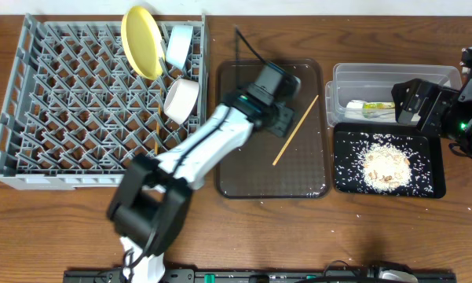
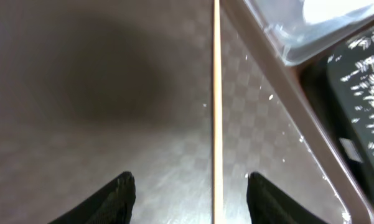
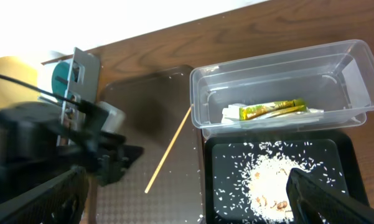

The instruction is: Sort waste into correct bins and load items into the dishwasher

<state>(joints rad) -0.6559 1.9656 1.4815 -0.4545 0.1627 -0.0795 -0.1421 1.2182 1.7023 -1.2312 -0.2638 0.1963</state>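
One wooden chopstick (image 1: pixel 295 130) lies diagonally on the brown serving tray (image 1: pixel 251 169). My left gripper (image 1: pixel 287 119) hangs low over it, open. In the left wrist view the chopstick (image 2: pixel 216 93) runs between the fingertips (image 2: pixel 126 190), closer to the right one, untouched. The grey dishwasher rack (image 1: pixel 8 110) holds the yellow plate (image 1: pixel 141 41), a light blue bowl (image 1: pixel 178 45) and a white bowl (image 1: pixel 181 100). The clear tub (image 3: pixel 196 93) contains the napkin (image 3: pixel 233 113) and wrapper (image 3: pixel 272 109). Rice scraps (image 3: pixel 280 180) lie in the black tray (image 3: pixel 224 162). My right gripper (image 3: pixel 187 199) is open wide and empty, above the clear tub.
A thin orange stick (image 1: pixel 155 140) stands among the rack's pegs near its right side. A few stray rice grains (image 1: pixel 310 191) lie on the brown tray's near right corner. Bare wooden table (image 1: pixel 377 236) runs along the front.
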